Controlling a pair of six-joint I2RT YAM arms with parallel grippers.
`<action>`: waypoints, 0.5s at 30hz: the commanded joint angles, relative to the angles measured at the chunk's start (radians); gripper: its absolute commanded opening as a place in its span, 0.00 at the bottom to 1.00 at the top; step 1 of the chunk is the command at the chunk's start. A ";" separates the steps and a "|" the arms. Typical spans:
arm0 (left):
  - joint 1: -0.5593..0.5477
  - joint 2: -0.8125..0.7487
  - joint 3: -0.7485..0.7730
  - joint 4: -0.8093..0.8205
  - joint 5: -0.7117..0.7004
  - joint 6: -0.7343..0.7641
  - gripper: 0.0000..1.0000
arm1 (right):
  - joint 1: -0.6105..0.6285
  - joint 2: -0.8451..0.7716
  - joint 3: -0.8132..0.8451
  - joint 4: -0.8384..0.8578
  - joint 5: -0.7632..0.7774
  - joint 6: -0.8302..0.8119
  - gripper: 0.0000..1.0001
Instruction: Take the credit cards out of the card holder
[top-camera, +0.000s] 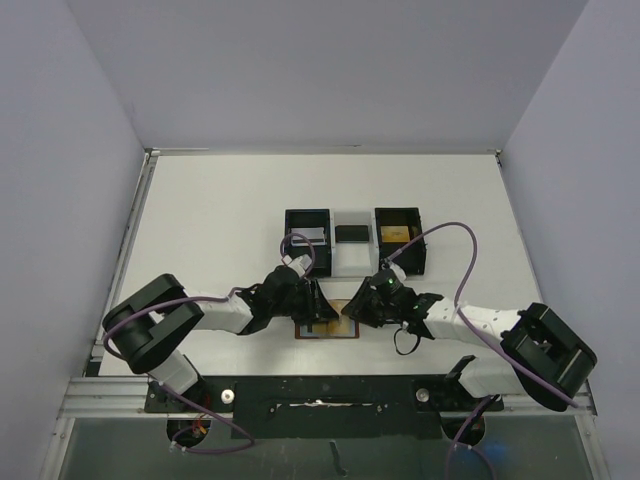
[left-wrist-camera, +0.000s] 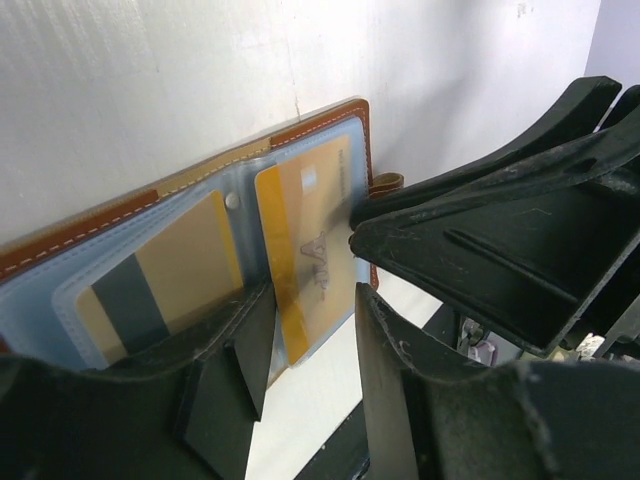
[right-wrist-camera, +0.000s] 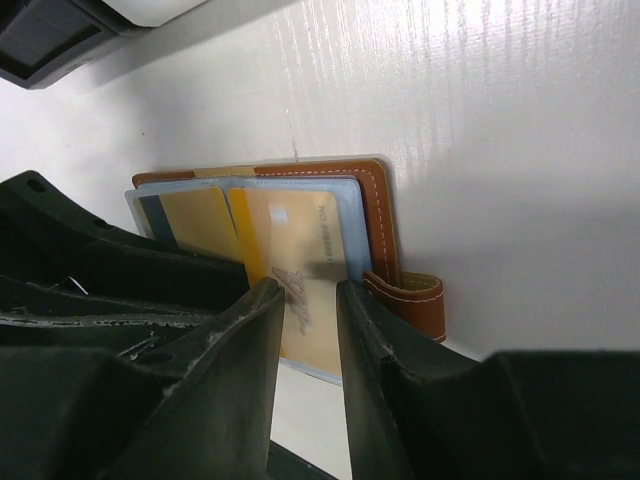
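Right end effector, narrowly open, should be closed on the edge of the gold card, with the card holder pinned by the half-open left end effector.

Left gripper and right gripper crowd the card holder's middle and far part; tray blocks behind; near side free.

Open brown leather card holder lies flat on the white table, blue-grey clear pockets facing up. A gold card with a dark stripe sits at 9 o'clock and a plain gold card at centre. The black left gripper is at 6 o'clock, its fingers apart either side of that card's lower end. The black right gripper reaches in from 3 o'clock, its tips at the card's edge.
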 joint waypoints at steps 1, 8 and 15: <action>-0.005 0.025 0.026 0.087 0.033 -0.007 0.35 | 0.005 0.002 -0.040 0.008 0.015 0.029 0.30; -0.006 0.023 0.028 0.068 0.027 -0.002 0.23 | 0.002 0.003 -0.042 0.022 0.009 0.031 0.30; -0.005 0.013 0.038 0.083 0.040 0.001 0.14 | 0.000 0.006 -0.034 0.052 -0.020 0.019 0.30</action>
